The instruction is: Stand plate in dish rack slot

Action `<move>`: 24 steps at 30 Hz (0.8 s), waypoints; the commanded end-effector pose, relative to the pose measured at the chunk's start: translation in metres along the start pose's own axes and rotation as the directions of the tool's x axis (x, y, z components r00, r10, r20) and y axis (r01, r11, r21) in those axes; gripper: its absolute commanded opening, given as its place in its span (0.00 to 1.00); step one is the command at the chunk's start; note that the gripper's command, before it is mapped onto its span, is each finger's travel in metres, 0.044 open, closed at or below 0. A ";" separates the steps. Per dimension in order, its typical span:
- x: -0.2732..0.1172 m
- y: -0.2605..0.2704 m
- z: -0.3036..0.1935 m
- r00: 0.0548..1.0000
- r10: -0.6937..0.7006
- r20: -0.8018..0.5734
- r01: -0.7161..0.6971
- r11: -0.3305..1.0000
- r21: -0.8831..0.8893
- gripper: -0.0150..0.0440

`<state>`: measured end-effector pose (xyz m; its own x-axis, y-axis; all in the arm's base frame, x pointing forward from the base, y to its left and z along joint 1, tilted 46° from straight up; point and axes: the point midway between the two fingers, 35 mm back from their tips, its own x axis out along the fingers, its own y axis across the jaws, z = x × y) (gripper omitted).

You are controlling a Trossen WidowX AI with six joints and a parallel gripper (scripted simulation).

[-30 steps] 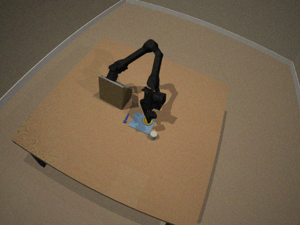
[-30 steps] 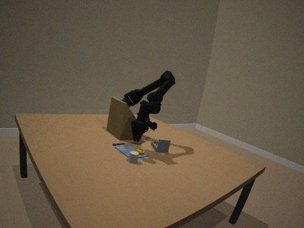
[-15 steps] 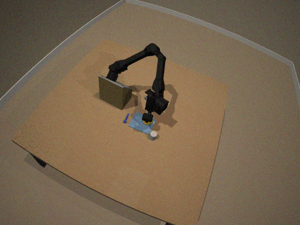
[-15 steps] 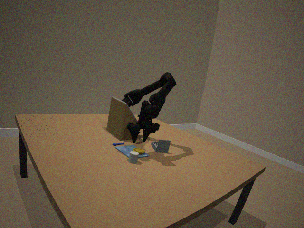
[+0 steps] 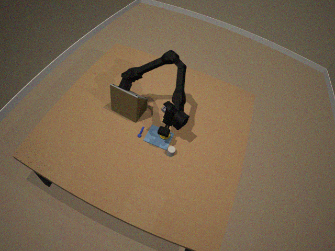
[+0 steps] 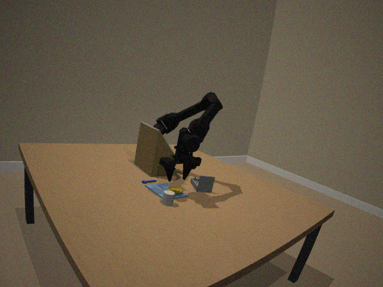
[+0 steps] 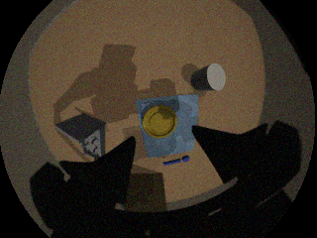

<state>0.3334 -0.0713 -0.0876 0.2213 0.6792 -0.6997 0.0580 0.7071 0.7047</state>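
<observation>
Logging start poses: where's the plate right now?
In the wrist view, the yellow plate lies on the blue mat, between the dish rack and white cylinder.
</observation>
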 end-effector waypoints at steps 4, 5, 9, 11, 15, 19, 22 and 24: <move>0.011 0.000 0.000 1.000 0.003 0.000 -0.003 1.000 0.006 0.93; 0.013 0.000 0.000 1.000 0.003 0.000 -0.003 1.000 0.006 0.93; 0.019 0.000 0.000 1.000 0.003 0.000 -0.003 1.000 0.006 0.93; 0.023 0.000 0.001 1.000 0.003 0.000 -0.003 1.000 0.006 0.93; 0.029 0.000 0.000 1.000 0.004 0.000 -0.004 1.000 0.006 0.93; 0.035 0.001 0.000 1.000 0.004 0.000 -0.004 1.000 0.006 0.93; 0.040 0.001 0.000 1.000 0.005 0.000 -0.005 1.000 0.006 0.93; 0.043 0.001 0.000 1.000 0.005 0.000 -0.005 1.000 0.006 0.93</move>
<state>0.3429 -0.0450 -0.1140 0.2212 0.6801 -0.6989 0.0576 0.7063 0.7055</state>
